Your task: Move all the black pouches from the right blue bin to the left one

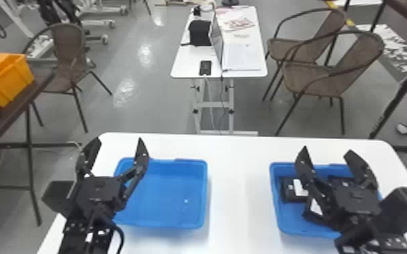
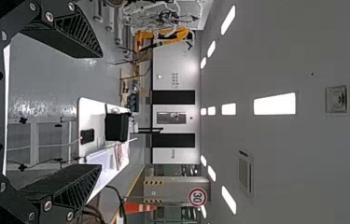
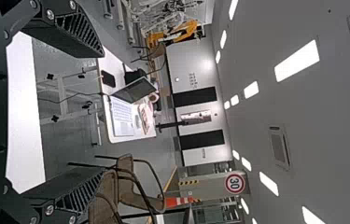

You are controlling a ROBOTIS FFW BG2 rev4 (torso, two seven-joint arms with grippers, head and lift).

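Note:
In the head view, the left gripper (image 1: 118, 143) is open over the left edge of the left blue bin (image 1: 165, 221), which holds no pouch that I can see. My right gripper (image 1: 326, 153), also open, hangs above the right blue bin (image 1: 301, 229). Inside that bin lies a black pouch (image 1: 284, 192) with a white label, and more black pouches are partly hidden behind the right arm. The left wrist view has the left gripper (image 2: 101, 111) with its fingers wide apart. Likewise spread are the fingers of the right gripper (image 3: 103, 112) in the right wrist view.
Both bins stand on a white table (image 1: 238, 189), with bare tabletop between them. Beyond it are a smaller white table (image 1: 196, 71) with a laptop and several brown chairs. An orange crate (image 1: 10, 81) sits on a dark table at the left.

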